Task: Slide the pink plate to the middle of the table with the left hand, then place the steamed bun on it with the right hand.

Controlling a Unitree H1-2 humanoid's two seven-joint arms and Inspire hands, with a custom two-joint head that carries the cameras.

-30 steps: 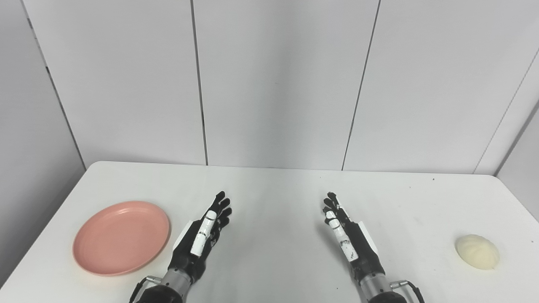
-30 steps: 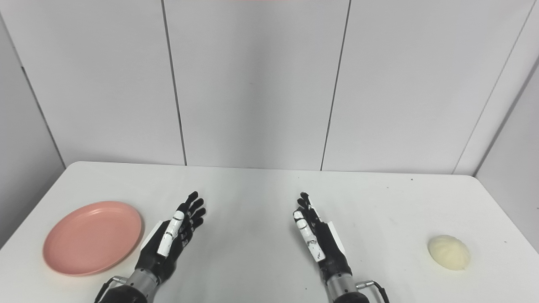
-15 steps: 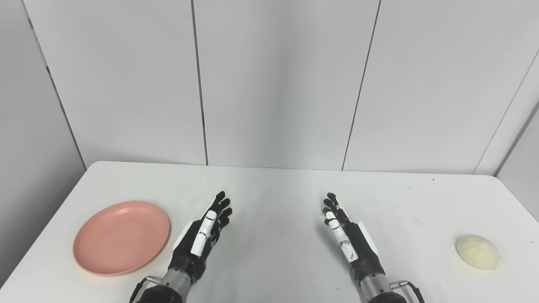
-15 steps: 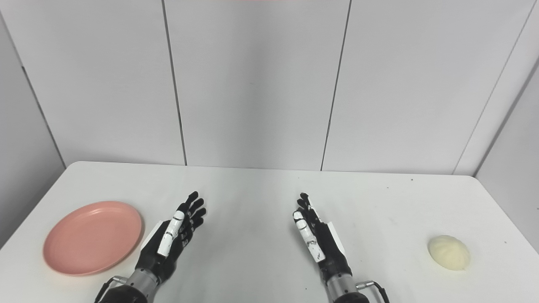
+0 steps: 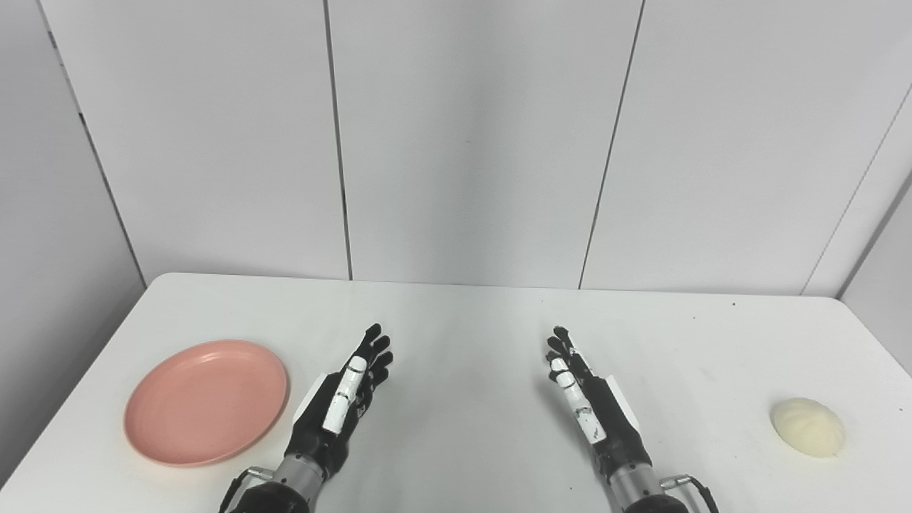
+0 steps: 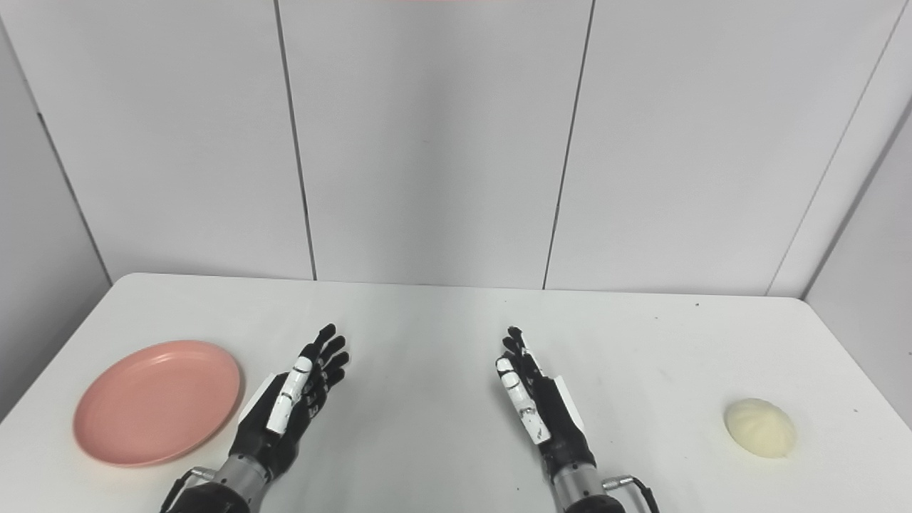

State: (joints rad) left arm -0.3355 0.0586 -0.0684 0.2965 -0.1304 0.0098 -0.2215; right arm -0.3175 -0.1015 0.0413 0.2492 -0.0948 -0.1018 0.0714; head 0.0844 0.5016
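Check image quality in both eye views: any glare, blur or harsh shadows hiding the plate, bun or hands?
Left eye view: even, diffuse light; pink plate, steamed bun and both hands sharp, shadows faint. Right eye view: same; soft sheen on the table, no blown-out glare; left hand and right hand crisp.

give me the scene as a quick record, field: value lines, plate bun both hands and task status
pink plate: left side of the table, empty, untouched
steamed bun: far right side of the table, resting alone
left hand: open, holding nothing, just right of the plate, not touching it
right hand: open, holding nothing, well left of the bun
middle of table: bare between the two hands
task status: plate not yet slid, bun not yet picked up
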